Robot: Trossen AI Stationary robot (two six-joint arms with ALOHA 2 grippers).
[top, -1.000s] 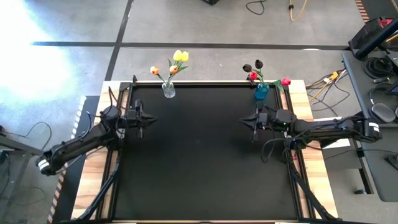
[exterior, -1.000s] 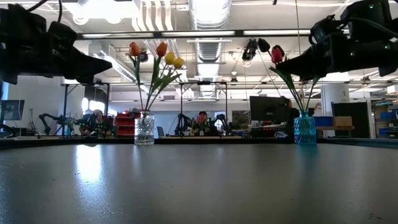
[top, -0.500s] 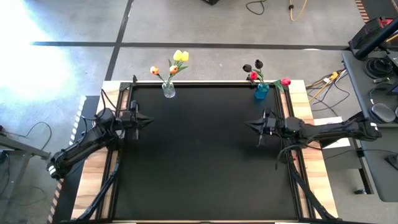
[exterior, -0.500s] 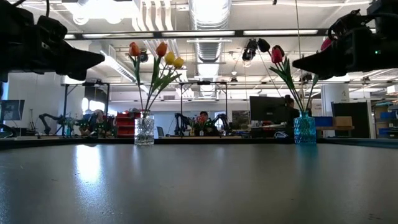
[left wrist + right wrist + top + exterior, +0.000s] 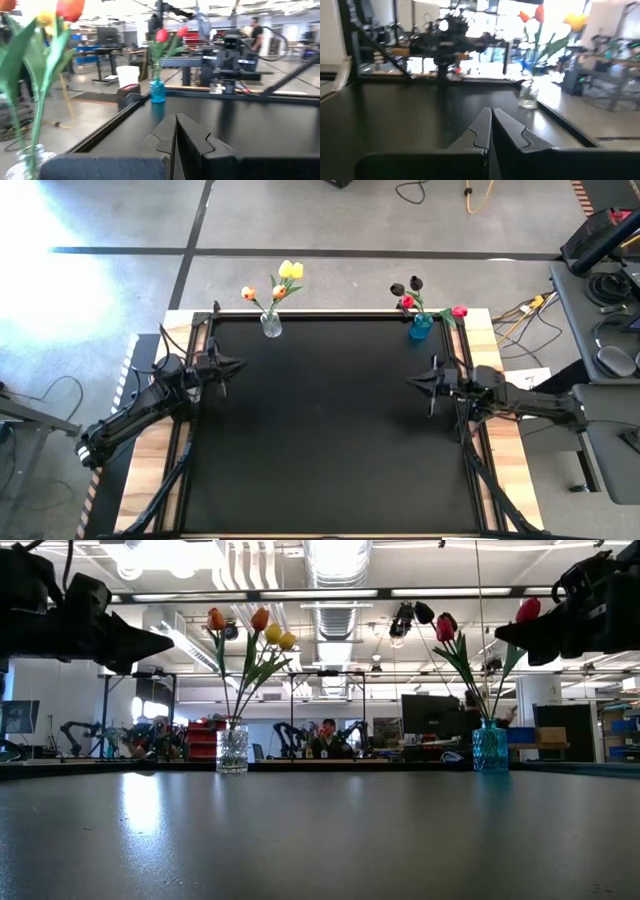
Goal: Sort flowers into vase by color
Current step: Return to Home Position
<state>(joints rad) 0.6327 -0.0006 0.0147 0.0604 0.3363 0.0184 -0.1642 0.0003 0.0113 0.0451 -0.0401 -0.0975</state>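
Right end effector (image 5: 413, 383) drew outward; it and left end effector (image 5: 234, 364) are pressed together, flowers (image 5: 290, 270) well beyond.

a robotics lab: bare ceiling pipes (image 5: 335, 560) and strip lights (image 5: 300, 594), other robot arms (image 5: 78, 732) at the back, dark monitors (image 5: 428, 715), cables (image 5: 415, 192) on concrete floor (image 5: 300, 220).

We see a black-topped desk (image 5: 330, 440) with pale wooden borders (image 5: 520, 500), standing on a grey concrete floor (image 5: 120, 220) crossed by dark tape lines (image 5: 300, 252). Loose cables (image 5: 480, 195) lie beyond it. To the right, a second desk (image 5: 610, 310) carries dark gear. Far back in the room, a person (image 5: 322, 740) sits near a monitor (image 5: 430, 715) under long ceiling lights (image 5: 335, 560).
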